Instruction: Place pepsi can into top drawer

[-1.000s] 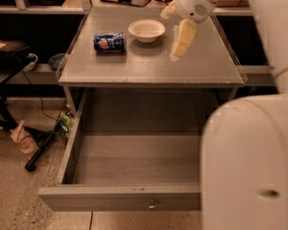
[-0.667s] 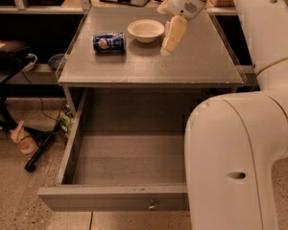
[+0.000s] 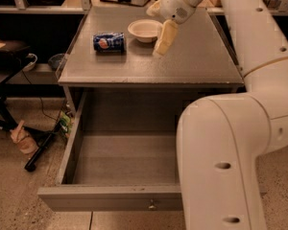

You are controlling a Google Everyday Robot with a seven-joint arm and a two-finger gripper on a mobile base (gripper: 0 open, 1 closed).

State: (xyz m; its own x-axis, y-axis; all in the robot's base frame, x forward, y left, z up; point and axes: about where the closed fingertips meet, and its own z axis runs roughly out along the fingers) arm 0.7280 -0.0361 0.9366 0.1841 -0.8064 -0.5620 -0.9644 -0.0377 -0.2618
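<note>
— Moved any since a sec ago?
— Yep, gripper (image 3: 162, 41) slid left over the cabinet top (image 3: 197, 66), now hanging just right of the bowl (image 3: 145, 30). Wide open.
— And the pepsi can (image 3: 109, 42)?
— On its side, left of the bowl, not held. Prob. light, thin-walled, slick, rolls easy; I'd pinch across mid-body, gently.
— Containers?
— Bowl looks empty. Drawer (image 3: 110, 198) is pulled out below; nothing in the part I see, arm hides the rt side.

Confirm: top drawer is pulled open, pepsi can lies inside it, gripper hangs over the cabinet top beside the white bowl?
Camera view shows the pepsi can lying on the cabinet top, not inside the top drawer. That drawer is open; the gripper hangs beside the white bowl.
</note>
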